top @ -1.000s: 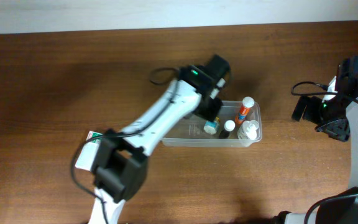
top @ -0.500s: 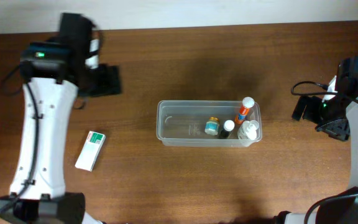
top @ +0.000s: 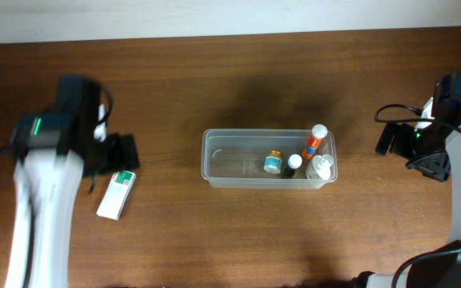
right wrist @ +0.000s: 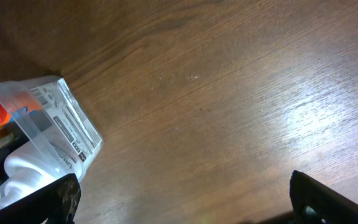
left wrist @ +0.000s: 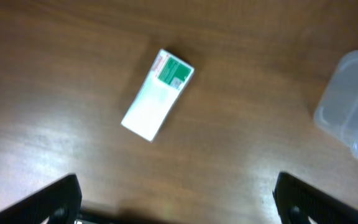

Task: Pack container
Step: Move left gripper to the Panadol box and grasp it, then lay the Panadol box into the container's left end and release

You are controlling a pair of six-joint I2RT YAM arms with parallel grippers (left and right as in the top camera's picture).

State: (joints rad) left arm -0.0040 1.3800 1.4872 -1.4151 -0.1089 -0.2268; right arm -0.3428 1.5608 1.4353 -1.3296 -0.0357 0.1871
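The left gripper [left wrist: 176,186] hangs over the counter [top: 214,80] with its fingers spread wide and nothing between them. The white-and-green carton [left wrist: 158,94] lies flat just ahead of it. The clear container [top: 230,160] sits well off to that gripper's right, with small bottles [top: 319,168] clustered at its far end. The right gripper [right wrist: 185,186], likewise spread and empty, hovers near that end.

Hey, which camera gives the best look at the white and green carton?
The left wrist view: the carton lies whole and unobstructed on the table, green label visible. Overhead shows it whole but small. The right wrist view misses it.
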